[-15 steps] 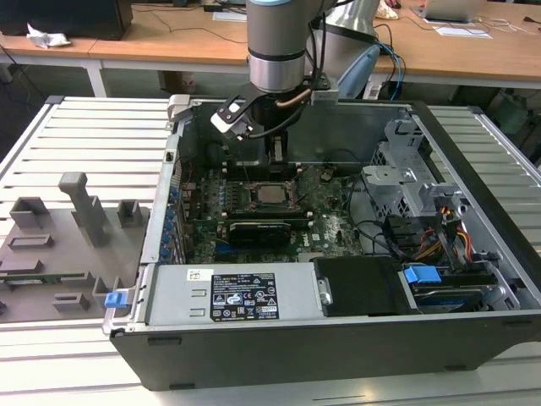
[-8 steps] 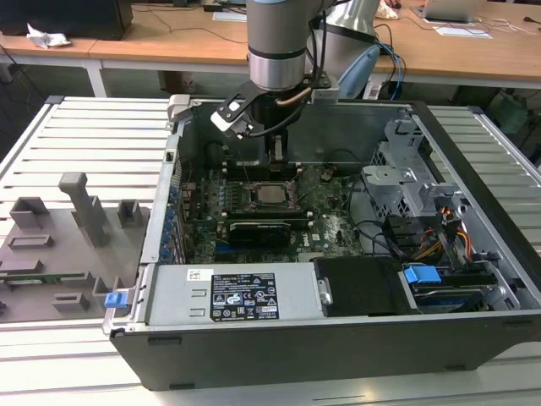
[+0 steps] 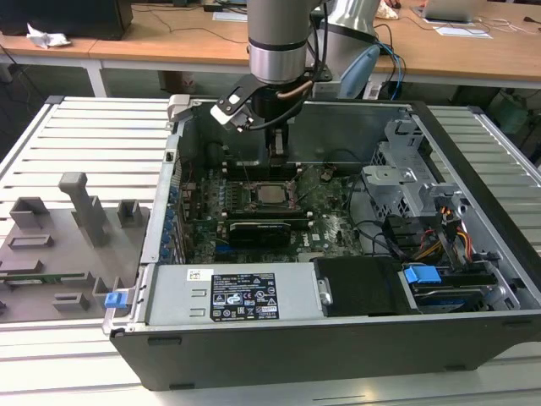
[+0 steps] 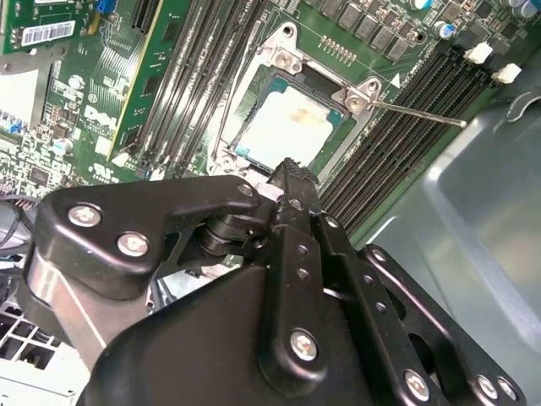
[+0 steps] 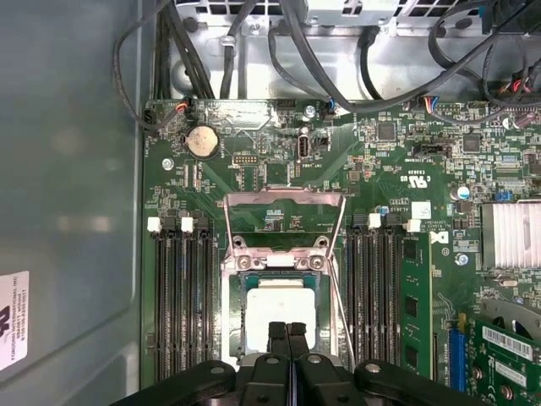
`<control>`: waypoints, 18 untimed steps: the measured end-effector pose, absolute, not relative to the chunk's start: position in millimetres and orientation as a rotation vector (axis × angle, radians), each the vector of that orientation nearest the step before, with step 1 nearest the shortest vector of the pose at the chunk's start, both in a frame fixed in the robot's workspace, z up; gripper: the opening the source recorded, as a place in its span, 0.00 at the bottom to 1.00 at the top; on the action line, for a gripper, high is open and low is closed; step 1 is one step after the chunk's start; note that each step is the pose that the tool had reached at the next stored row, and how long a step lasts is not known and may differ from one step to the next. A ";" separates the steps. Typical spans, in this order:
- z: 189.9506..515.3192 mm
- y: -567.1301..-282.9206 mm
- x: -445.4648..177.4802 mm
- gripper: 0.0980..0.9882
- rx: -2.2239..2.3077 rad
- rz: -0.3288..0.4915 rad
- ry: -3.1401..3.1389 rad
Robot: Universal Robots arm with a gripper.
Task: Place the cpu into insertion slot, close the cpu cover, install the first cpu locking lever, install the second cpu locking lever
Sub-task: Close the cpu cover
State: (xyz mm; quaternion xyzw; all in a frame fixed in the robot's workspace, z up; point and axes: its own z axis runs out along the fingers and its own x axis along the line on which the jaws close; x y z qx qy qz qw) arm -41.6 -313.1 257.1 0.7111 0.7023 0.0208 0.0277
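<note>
The gripper (image 5: pixel 287 331) has its two fingers pressed together with nothing between them, and it hangs just above the cpu (image 5: pixel 275 315). The cpu lies flat in the insertion slot (image 5: pixel 279 276), pale top up, mid-board on the green motherboard (image 5: pixel 254 161) between two banks of long memory slots (image 5: pixel 182 296). The exterior view shows the arm reaching down into the open computer case (image 3: pixel 279 355), with the gripper (image 3: pixel 279 161) over the chip (image 3: pixel 270 193). The cpu cover (image 5: pixel 283 197) is swung up and back from the slot, towards the board edge where the cables come in, and bare board shows through its window. A thin locking lever (image 4: pixel 418 112) stands free, sticking out over the memory slots. So the chip looks placed, but nothing clamps it. The main risk, as I judge it, is the closed fingertips touching the chip. A push off-centre could tip or slide it in the socket and damage the contacts beneath. If the chip sits slightly askew, the cover would bear on it unevenly. The loose lever lies close to the gripper and could snag on it.
</note>
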 end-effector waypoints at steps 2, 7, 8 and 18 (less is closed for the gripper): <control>258.5 -312.8 -41.6 0.01 2.195 0.064 2.168; 265.5 -312.5 -41.7 0.01 2.195 0.064 2.168; 266.6 -312.3 -41.7 0.01 2.195 0.064 2.168; 278.9 -310.6 -41.5 0.01 2.195 0.064 2.168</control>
